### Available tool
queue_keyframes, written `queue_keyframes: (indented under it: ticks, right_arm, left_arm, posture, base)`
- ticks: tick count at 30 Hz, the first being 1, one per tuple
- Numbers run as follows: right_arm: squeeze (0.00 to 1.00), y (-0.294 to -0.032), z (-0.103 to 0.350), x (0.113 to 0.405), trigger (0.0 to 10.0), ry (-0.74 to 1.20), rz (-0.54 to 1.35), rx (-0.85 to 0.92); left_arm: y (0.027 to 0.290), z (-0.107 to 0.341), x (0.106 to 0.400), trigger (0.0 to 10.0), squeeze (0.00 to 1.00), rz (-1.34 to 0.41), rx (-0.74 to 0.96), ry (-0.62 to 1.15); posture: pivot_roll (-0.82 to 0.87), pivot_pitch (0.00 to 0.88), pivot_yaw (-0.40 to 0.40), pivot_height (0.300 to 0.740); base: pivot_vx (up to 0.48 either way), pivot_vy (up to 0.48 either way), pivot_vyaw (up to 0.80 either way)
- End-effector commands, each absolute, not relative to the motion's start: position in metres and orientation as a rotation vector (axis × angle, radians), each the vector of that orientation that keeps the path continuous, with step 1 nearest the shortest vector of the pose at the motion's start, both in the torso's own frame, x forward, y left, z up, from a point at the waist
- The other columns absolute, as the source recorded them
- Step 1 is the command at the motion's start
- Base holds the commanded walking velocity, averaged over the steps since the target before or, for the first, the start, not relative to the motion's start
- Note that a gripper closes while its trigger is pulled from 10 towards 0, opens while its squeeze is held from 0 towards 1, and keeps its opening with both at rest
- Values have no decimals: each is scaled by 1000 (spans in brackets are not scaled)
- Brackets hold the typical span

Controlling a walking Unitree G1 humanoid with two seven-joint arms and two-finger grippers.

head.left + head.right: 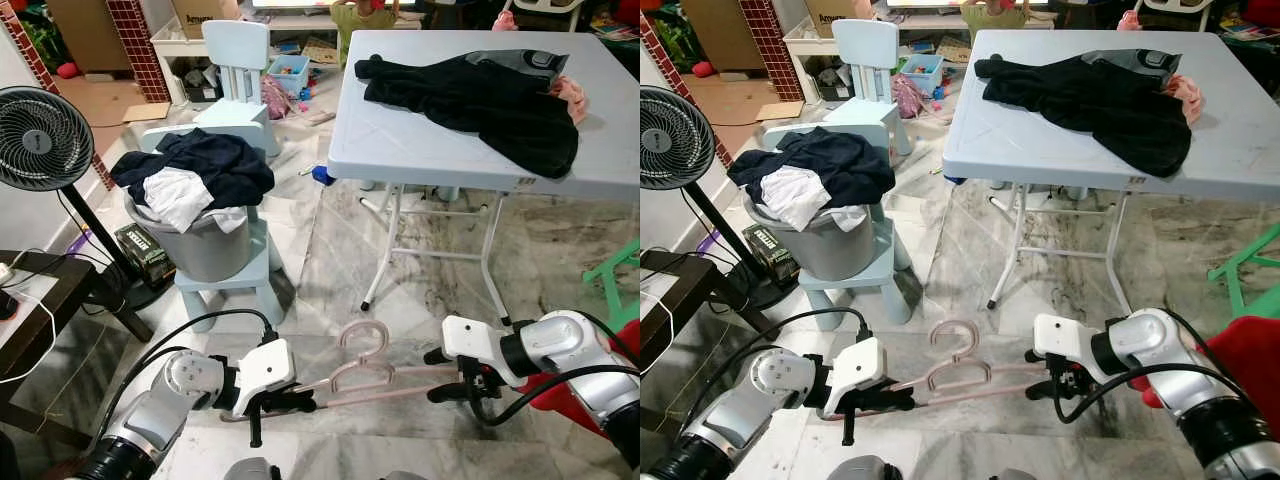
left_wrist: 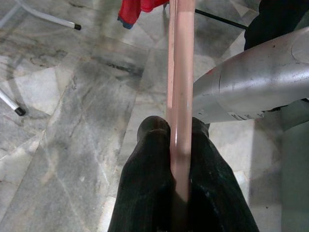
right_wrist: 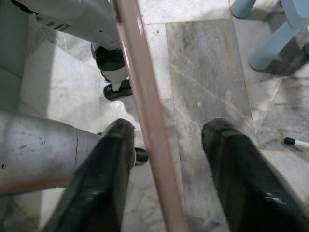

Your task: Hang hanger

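Pink hanger [image 1: 362, 378], held level above marble floor [image 1: 330, 250], six o'clock of tabletop [image 1: 400, 140]; pinched by left gripper [image 1: 300, 402], right gripper [image 3: 166, 169] spread around bar. Risk: one-sided pinch, likely swivel or drop.

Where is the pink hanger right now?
The pink hanger is low in the head views, above the marble floor, between the left gripper and right gripper, before the folding table.

Marble floor [image 1: 340, 250], folding table [image 1: 420, 140], standing fan [image 1: 40, 140]
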State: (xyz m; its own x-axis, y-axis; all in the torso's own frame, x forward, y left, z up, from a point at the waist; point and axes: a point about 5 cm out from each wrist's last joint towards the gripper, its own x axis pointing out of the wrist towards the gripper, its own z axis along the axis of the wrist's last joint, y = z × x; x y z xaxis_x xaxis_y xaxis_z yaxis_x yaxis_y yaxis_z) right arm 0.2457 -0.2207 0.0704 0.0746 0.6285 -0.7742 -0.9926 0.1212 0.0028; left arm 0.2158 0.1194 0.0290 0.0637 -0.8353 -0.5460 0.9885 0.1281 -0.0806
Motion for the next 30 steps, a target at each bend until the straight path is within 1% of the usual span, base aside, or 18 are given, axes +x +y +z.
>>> queue_keyframes:
  ticks: [1,9,23,26,28,29,30]
  right_arm:
    - [0,-221,74,251,0,706,1335,-664]
    - [0,-225,77,256,0,705,1330,-678]
    - [0,-227,75,254,0,715,1347,-656]
    - [0,-227,76,255,0,714,1348,-656]
    - [0,-227,77,256,0,712,1348,-659]
    - [0,-227,77,257,0,708,1342,-665]
    - [0,-228,77,258,0,704,1334,-676]
  left_arm:
    - [121,29,217,10000,0,-1415,380,526]
    - [122,26,217,10000,0,-1413,397,532]
    - [125,23,218,10000,0,-1393,432,540]
    - [125,23,219,10000,0,-1380,425,535]
    - [124,23,222,10000,0,-1342,399,520]
    - [125,24,225,10000,1000,-1311,398,507]
    - [124,25,230,10000,1000,-1273,398,488]
  posture:
    - [-40,0,51,740]
    - [-42,0,52,740]
    - [-38,0,50,740]
    - [-38,0,49,740]
    - [-40,0,49,740]
    - [-40,0,49,740]
    - [-40,0,47,740]
  base:
    - [0,0,0]
    - [0,0,0]
    - [0,0,0]
    - [0,0,0]
    - [0,0,0]
    - [0,0,0]
    - [0,0,0]
